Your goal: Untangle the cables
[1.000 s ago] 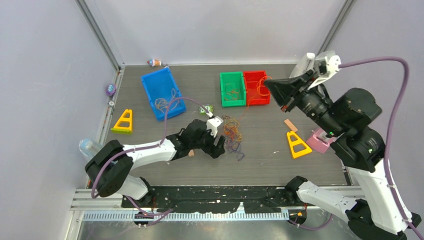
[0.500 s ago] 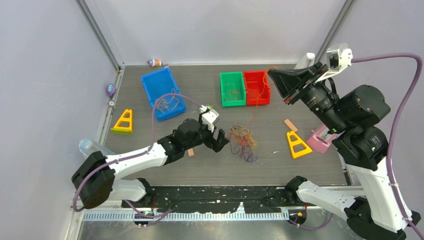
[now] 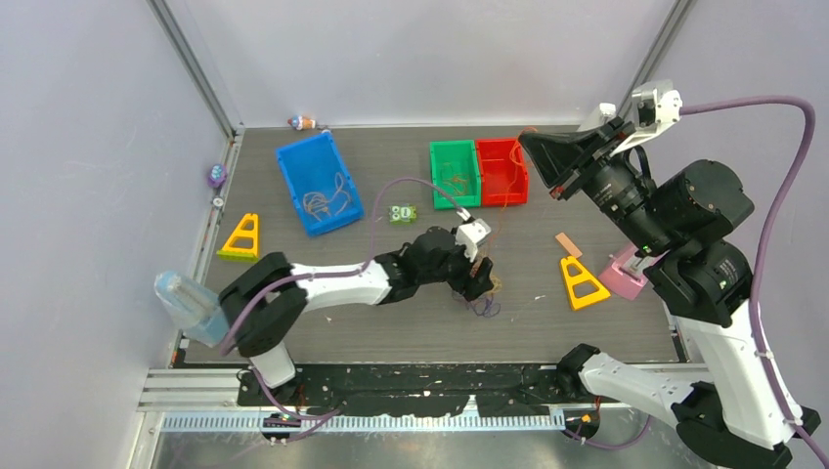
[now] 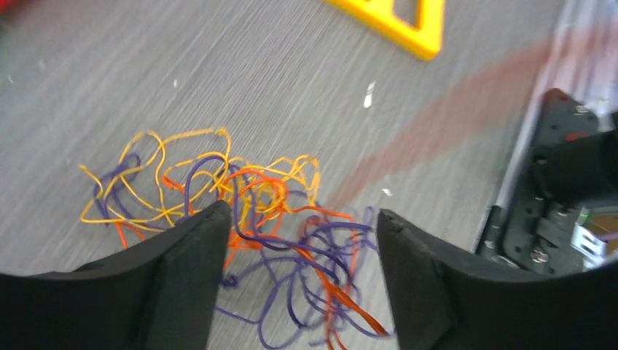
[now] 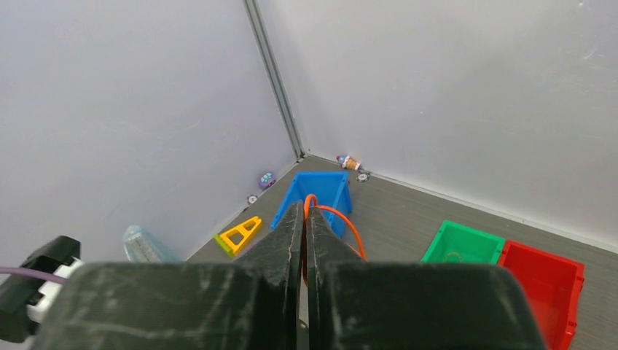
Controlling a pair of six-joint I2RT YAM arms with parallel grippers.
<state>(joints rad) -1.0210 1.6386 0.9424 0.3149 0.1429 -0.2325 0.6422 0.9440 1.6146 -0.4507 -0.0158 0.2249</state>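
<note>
A tangle of thin orange, yellow and purple cables (image 4: 248, 211) lies on the grey table; in the top view it shows partly under my left gripper (image 3: 486, 293). My left gripper (image 4: 302, 226) is open, its jaws low over the purple and orange strands; in the top view it sits right above the tangle (image 3: 479, 277). My right gripper (image 5: 305, 211) is shut on one orange cable (image 5: 342, 222), held high over the red bin (image 3: 501, 172). The orange strand (image 3: 499, 210) hangs from the right gripper (image 3: 533, 147) down toward the tangle.
A blue bin (image 3: 318, 181) and a green bin (image 3: 455, 174) hold more strands. Yellow triangular blocks (image 3: 241, 237) (image 3: 582, 281), a pink block (image 3: 622, 274), a small tan piece (image 3: 568, 244), a green toy (image 3: 401, 213) and a plastic bottle (image 3: 191, 305) are around.
My left gripper has moved a little to the right and now sits over the tangle, which shifted right. My right gripper stays raised with the orange cable, shifted slightly.
</note>
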